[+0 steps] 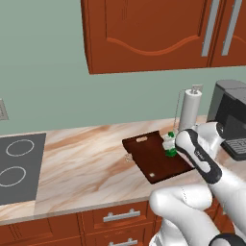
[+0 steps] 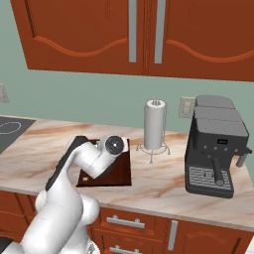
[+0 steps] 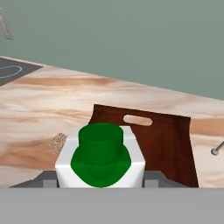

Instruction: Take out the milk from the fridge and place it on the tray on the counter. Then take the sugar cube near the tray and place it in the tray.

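Observation:
The milk (image 3: 100, 153), a small white bottle with a green cap, sits between my gripper's (image 3: 100, 180) two fingers, which are shut on it. In the left base view the milk (image 1: 169, 143) stands upright over the right part of the dark brown tray (image 1: 149, 156), with my hand right behind it. Whether its base touches the tray I cannot tell. The tray (image 3: 168, 140) lies on the marble-look counter (image 1: 86, 163), slot handle toward the wall. The sugar cube (image 1: 128, 157) lies on the counter just left of the tray and also appears as the sugar cube (image 3: 57, 142) left of the bottle. The fridge is out of view.
A paper-towel roll (image 1: 190, 108) stands behind the tray near the wall. A black coffee machine (image 2: 216, 149) is to the right. The grey stovetop (image 1: 17, 166) is at the far left. Wooden cabinets (image 1: 153, 33) hang overhead.

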Controlling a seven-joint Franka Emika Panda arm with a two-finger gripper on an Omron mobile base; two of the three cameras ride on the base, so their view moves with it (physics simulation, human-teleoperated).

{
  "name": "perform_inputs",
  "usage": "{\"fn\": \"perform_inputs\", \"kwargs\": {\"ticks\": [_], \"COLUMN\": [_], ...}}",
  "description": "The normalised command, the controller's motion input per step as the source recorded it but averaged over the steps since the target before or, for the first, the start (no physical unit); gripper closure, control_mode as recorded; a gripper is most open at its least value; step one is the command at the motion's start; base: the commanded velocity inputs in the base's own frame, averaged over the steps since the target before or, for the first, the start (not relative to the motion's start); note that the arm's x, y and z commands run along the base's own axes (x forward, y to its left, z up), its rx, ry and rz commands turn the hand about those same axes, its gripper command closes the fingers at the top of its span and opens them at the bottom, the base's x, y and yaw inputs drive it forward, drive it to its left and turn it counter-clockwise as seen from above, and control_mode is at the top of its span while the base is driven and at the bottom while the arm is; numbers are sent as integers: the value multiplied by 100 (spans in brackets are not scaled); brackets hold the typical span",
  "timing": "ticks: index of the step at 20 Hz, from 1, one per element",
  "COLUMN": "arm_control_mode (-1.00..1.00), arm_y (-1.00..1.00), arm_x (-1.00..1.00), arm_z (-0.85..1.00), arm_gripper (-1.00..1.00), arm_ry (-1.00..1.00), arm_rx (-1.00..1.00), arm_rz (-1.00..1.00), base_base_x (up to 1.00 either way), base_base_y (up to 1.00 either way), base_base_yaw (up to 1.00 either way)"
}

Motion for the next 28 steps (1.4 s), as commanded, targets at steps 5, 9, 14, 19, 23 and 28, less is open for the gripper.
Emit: {"fn": "perform_inputs", "kwargs": {"ticks": [5, 9, 14, 19, 23, 28], "arm_control_mode": [-100, -100, -100, -100, -100, -100], "arm_y": [-18, -9, 0, -3, 0, 0], "arm_x": [42, 35, 23, 6, 9, 12], "arm_z": [-28, -24, -26, -23, -20, -1], "arm_gripper": [100, 100, 100, 100, 100, 100], "arm_ry": [-1, 0, -7, -21, -5, 0], "arm_rx": [8, 6, 1, 0, 0, 0], "arm_rz": [23, 23, 12, 5, 1, 0], "base_base_x": [0, 0, 0, 0, 0, 0], "base_base_y": [0, 0, 0, 0, 0, 0], "base_base_yaw": [0, 0, 0, 0, 0, 0]}}
